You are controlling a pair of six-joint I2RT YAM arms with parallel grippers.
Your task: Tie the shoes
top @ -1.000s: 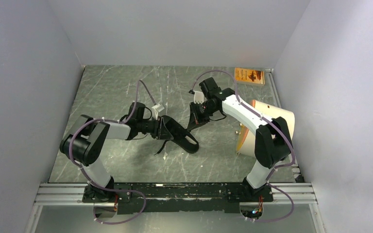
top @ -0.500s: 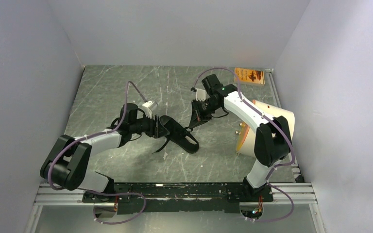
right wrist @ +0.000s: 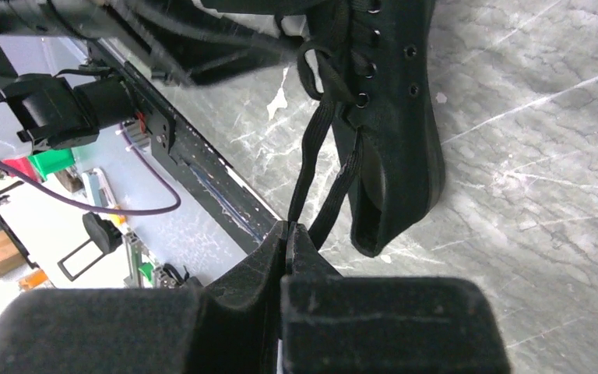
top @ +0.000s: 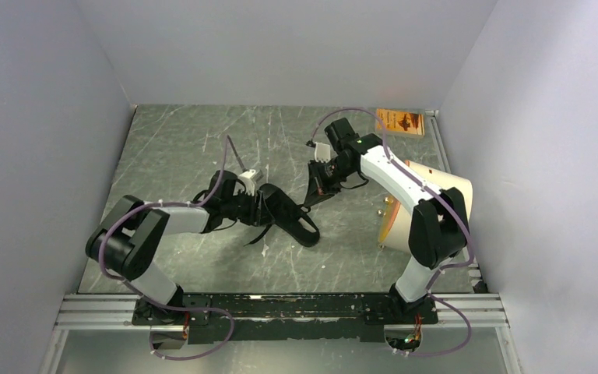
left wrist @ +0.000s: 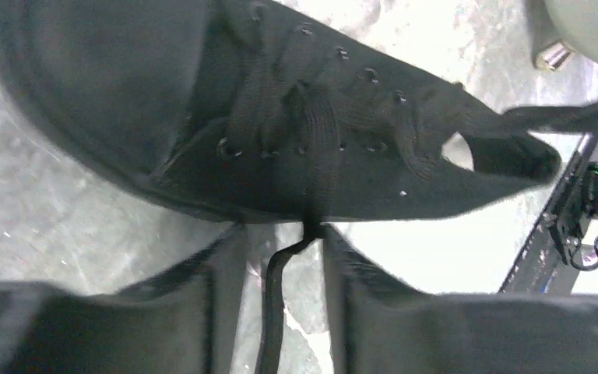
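The black shoe [top: 290, 216] lies on its sole on the grey marbled table [top: 179, 148], between the two arms. Its toe points up and to the left in the top view, and its open heel is the end nearer the arm bases.

The left gripper [top: 258, 204] is at the shoe's left flank, close beside the eyelets. In the left wrist view its fingers [left wrist: 210, 296] are spread apart, and one loose lace [left wrist: 274, 288] drops off the side of the shoe [left wrist: 124, 93] and runs down the gap between them. Neither finger presses on it, so this gripper is released.

The right gripper [top: 317, 189] is just beside the shoe on its other flank. In the right wrist view its fingertips are clenched together [right wrist: 288, 231] on a doubled strand [right wrist: 315, 148]. Two lengths of lace run from the upper eyelets of the shoe [right wrist: 397, 117] to the pinch point, and both look pulled fairly straight.

Off to the right of the shoe, well apart from it and partly behind the right arm, stands a cream-and-orange cylinder [top: 444, 191]. A small orange box [top: 399, 121] lies beyond the shoe at the table's far right corner.
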